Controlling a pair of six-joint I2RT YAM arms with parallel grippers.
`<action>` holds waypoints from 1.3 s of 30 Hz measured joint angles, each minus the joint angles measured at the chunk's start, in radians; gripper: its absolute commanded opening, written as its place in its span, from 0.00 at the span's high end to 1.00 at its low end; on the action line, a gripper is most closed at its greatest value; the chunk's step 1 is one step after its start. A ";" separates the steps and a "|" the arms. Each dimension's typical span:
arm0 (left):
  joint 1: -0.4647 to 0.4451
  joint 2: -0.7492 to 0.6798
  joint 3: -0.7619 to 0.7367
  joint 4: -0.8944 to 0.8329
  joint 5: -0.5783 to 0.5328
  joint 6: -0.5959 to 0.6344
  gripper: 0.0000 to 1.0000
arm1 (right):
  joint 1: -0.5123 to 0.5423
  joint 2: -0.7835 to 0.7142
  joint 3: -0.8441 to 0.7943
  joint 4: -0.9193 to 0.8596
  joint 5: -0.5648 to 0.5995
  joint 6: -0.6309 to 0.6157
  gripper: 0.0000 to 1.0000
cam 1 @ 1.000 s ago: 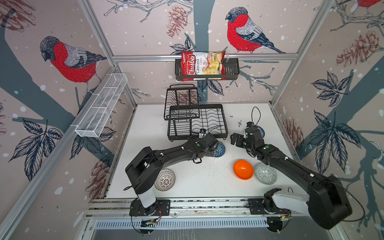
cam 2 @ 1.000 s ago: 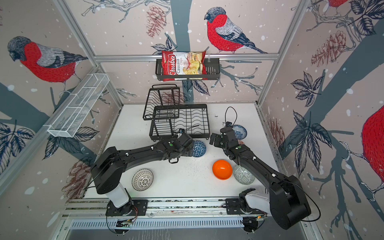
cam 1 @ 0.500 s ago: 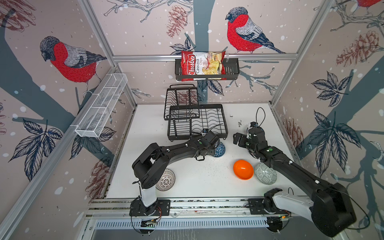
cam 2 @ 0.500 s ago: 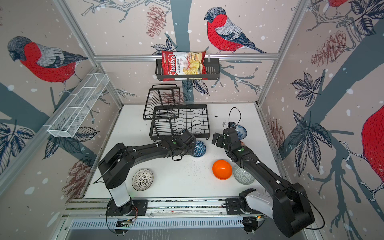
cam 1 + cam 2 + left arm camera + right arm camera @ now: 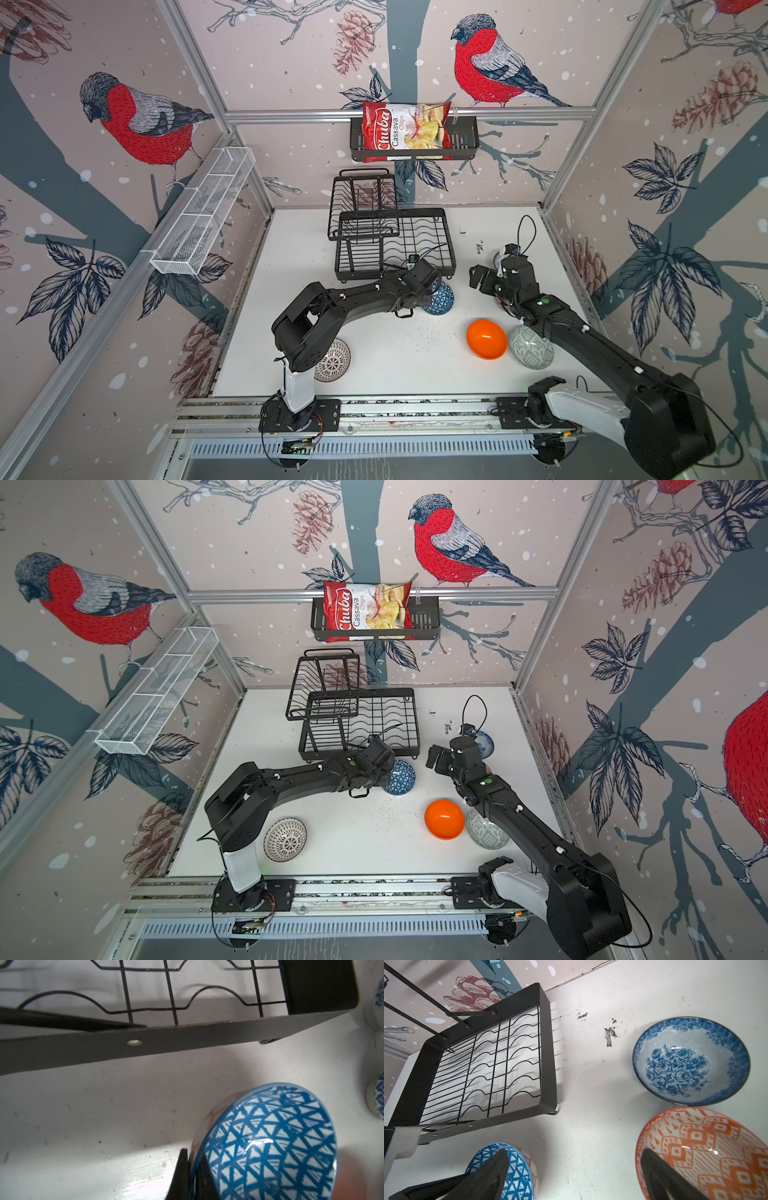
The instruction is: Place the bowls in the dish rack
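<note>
My left gripper (image 5: 192, 1153) is shut on the rim of the dark blue geometric bowl (image 5: 270, 1142) (image 5: 441, 298), which tilts just in front of the dish rack's (image 5: 451, 249) (image 5: 207, 1039) right front corner. My right gripper (image 5: 575, 1167) (image 5: 484, 280) hangs open over the table between that bowl (image 5: 517, 1167) and the orange-white patterned bowl (image 5: 716, 1147). The blue-white floral bowl (image 5: 691, 1061) (image 5: 485, 744) sits behind it. The plain orange bowl (image 5: 486, 338), grey-green bowl (image 5: 530, 347) and black-white radial bowl (image 5: 332, 359) stand near the front. No bowl is in the rack.
A black slatted basket (image 5: 461, 141) holding a chips bag (image 5: 405, 131) hangs on the back wall. A long white mesh basket (image 5: 203, 212) is fixed to the left wall. The rack's raised upper shelf (image 5: 361, 199) stands at its back left.
My left gripper has closed on the dark blue bowl's rim, and that arm's elbow has shifted right. The right gripper has stayed open and barely moved.
</note>
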 measured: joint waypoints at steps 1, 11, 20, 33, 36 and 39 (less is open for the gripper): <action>0.000 -0.004 -0.003 -0.011 0.000 0.000 1.00 | 0.000 -0.001 0.000 0.000 0.000 0.007 0.00; 0.000 -0.226 -0.097 0.072 -0.013 0.003 1.00 | -0.003 -0.052 0.086 -0.036 -0.034 0.074 0.01; -0.002 -0.336 -0.137 0.266 -0.062 0.059 1.00 | -0.003 -0.132 0.234 -0.032 -0.080 0.190 0.07; -0.077 -0.220 -0.081 0.634 -0.428 0.251 1.00 | 0.063 -0.116 0.313 0.062 -0.193 0.419 0.17; -0.080 -0.190 -0.061 0.704 -0.494 0.297 1.00 | 0.076 -0.113 0.313 0.091 -0.210 0.469 0.19; -0.084 -0.160 -0.055 0.774 -0.537 0.348 1.00 | 0.088 -0.108 0.304 0.132 -0.220 0.502 0.20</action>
